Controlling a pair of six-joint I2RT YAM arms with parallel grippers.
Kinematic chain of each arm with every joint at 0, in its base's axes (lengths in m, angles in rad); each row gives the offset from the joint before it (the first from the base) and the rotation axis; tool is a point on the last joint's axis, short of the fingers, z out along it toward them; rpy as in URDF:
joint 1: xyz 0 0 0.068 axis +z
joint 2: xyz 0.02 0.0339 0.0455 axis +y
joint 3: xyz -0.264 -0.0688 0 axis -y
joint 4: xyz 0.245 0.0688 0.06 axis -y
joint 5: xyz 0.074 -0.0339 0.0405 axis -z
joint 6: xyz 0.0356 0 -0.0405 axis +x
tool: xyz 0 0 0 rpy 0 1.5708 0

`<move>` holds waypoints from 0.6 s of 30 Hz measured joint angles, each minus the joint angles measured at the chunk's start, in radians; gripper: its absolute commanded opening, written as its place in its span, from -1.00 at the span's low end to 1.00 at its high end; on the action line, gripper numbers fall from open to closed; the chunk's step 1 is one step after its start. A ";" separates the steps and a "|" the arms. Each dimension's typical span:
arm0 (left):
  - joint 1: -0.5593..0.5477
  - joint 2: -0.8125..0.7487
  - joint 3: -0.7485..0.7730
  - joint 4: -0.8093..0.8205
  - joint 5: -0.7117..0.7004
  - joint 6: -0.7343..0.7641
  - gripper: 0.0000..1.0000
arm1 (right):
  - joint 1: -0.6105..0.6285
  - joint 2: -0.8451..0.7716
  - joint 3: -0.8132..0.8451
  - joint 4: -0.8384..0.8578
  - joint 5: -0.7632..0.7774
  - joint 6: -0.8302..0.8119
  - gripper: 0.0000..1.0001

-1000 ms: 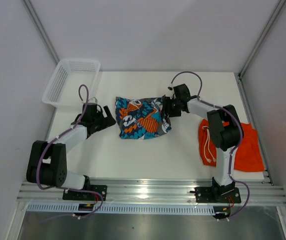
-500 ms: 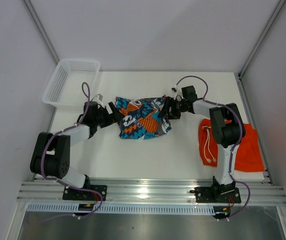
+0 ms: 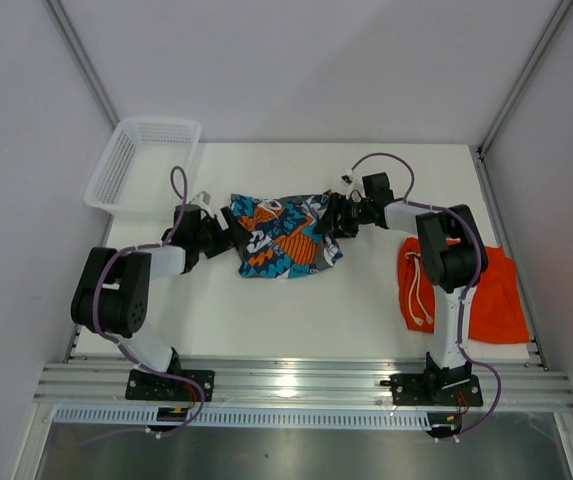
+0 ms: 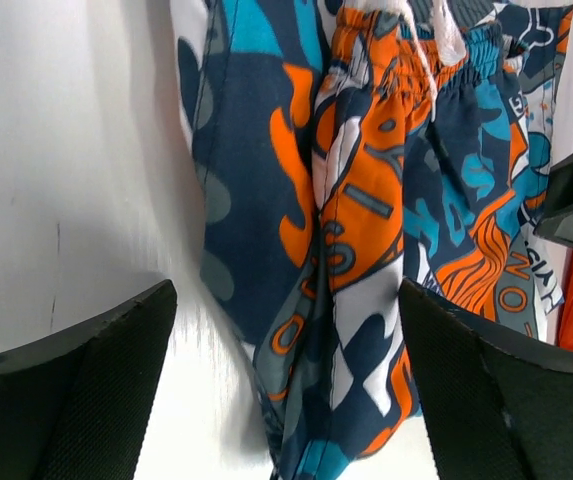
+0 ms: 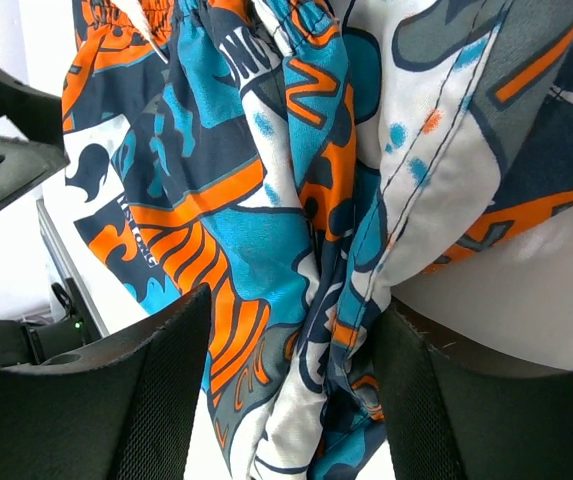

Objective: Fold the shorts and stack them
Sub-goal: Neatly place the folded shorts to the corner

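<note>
Two edges of the crumpled, creased cartoon-print shorts [image 3: 281, 238] are flanked by the left claw [image 3: 228, 234] and right claw [image 3: 327, 222], both spread open.

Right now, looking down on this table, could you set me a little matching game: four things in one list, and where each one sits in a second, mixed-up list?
Things:
1. patterned shorts
2. orange shorts
3. white basket
4. left end effector

Places:
A. far left corner of the table
B. right edge of the table
C. middle of the table, towards the back
D. open, at the patterned shorts' left edge

Pairs: 1-C, 2-B, 3-A, 4-D.
</note>
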 measured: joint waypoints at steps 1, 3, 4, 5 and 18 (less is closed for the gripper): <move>-0.002 0.009 0.006 0.006 0.000 0.000 0.81 | 0.000 0.002 0.000 0.005 -0.003 0.002 0.27; -0.008 0.031 0.024 0.013 0.000 0.000 0.74 | 0.002 0.005 0.000 0.012 -0.006 0.003 0.24; -0.013 0.042 0.035 0.015 0.000 0.000 0.72 | 0.005 0.006 0.000 0.014 -0.005 0.003 0.22; -0.018 0.051 0.043 0.015 -0.001 0.001 0.68 | 0.007 0.006 0.000 0.014 -0.002 0.003 0.21; -0.064 0.109 0.094 -0.026 -0.080 0.003 -0.44 | 0.060 0.007 0.012 -0.019 0.127 -0.010 -0.49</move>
